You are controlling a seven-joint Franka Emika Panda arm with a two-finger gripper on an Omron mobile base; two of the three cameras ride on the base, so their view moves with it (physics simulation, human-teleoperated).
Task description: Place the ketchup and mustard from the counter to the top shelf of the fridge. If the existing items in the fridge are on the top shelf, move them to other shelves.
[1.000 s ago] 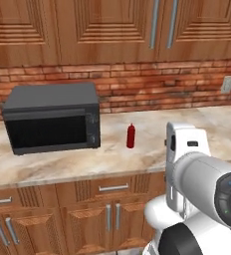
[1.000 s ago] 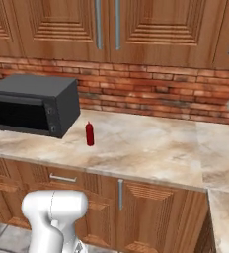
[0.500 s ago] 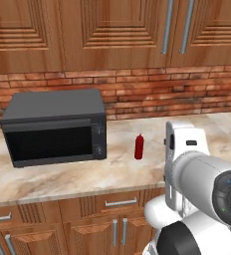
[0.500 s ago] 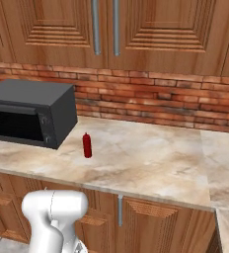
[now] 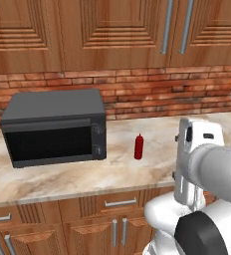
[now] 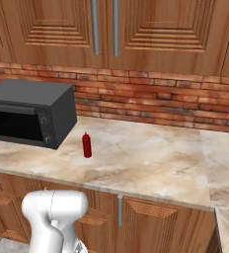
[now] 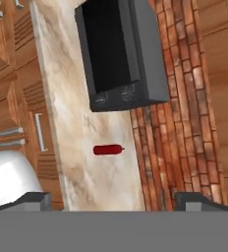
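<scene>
The ketchup point(image 5: 139, 147) point(image 6: 87, 145), a small all-red squeeze bottle, stands upright on the beige marbled counter point(image 5: 87, 174) point(image 6: 151, 158), just right of the microwave. The hand view is rolled, so there the ketchup point(image 7: 107, 149) looks as if it lies sideways on the counter point(image 7: 71, 123), well ahead of the hand. My gripper point(image 7: 117, 201) is open, its two dark tips wide apart with nothing between them. It hangs in front of the counter, apart from the bottle. The mustard, the fridge and its shelves are out of view.
A dark grey microwave point(image 5: 55, 127) point(image 6: 30, 111) point(image 7: 121, 54) sits at the counter's left against the red brick wall point(image 5: 152, 92). Wooden wall cabinets point(image 5: 112, 30) hang above, and drawers with metal handles point(image 5: 120, 202) lie below. The counter stretches bare to the right of the bottle point(image 6: 185, 163).
The whole picture has shifted and grown: the base has driven closer to the counter. The ketchup keeps its place beside the microwave. The gripper stays open.
</scene>
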